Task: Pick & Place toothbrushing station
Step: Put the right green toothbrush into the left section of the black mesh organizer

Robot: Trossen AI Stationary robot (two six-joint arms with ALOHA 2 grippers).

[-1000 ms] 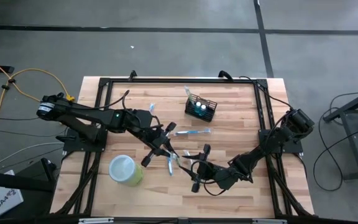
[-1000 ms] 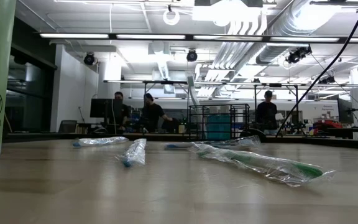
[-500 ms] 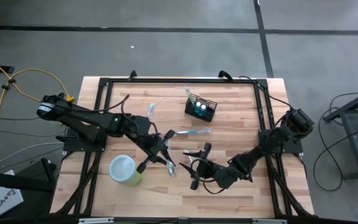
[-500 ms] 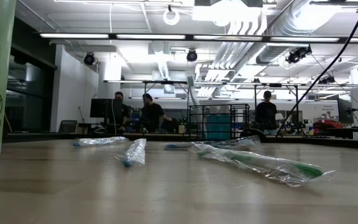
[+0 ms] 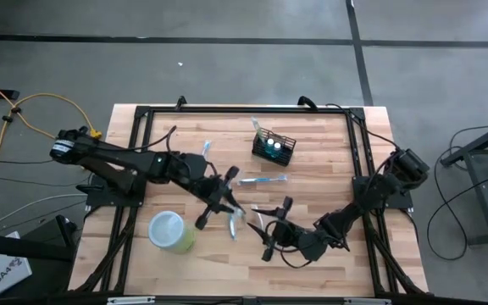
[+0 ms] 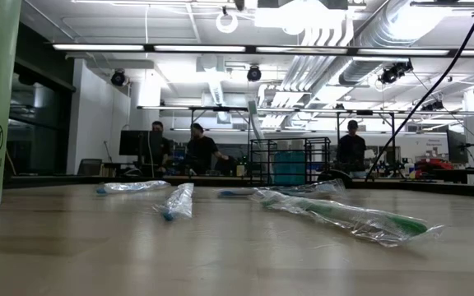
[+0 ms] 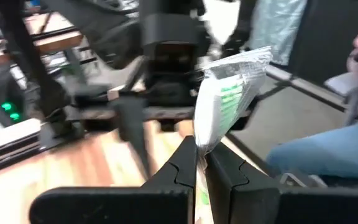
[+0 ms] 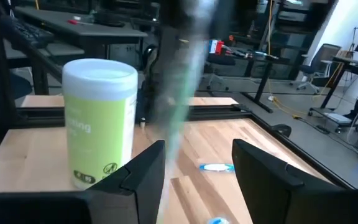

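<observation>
The black wire-mesh basket [image 5: 274,146] stands on the far middle of the table and also shows in the low view [image 6: 290,161]. My left gripper [image 5: 229,207] is shut on a plastic-wrapped toothbrush [image 7: 227,93] at the table's middle, between the light-green cup [image 5: 170,230] and my right gripper. My right gripper [image 5: 263,227] is open and empty, facing the left one. In the right wrist view the held toothbrush [image 8: 180,87] shows blurred to the right of the cup [image 8: 98,118]. My left gripper pinches the toothbrush's clear wrapper [image 7: 199,146] between its two shut fingers [image 7: 179,171]. The wrapped brush lies across the fingertips, its head end up and the rest hanging down, clear of the table.
Other wrapped toothbrushes lie on the table: one [image 5: 261,180] beside the left gripper, one [image 5: 207,151] at the far left, one [image 5: 257,124] by the basket. The low view shows several of them [image 6: 344,215] lying flat. People stand in the room beyond the table.
My left gripper, still shut on the wrapped toothbrush, has swung a little toward the cup and then back toward the right gripper. My right gripper has stayed open.
</observation>
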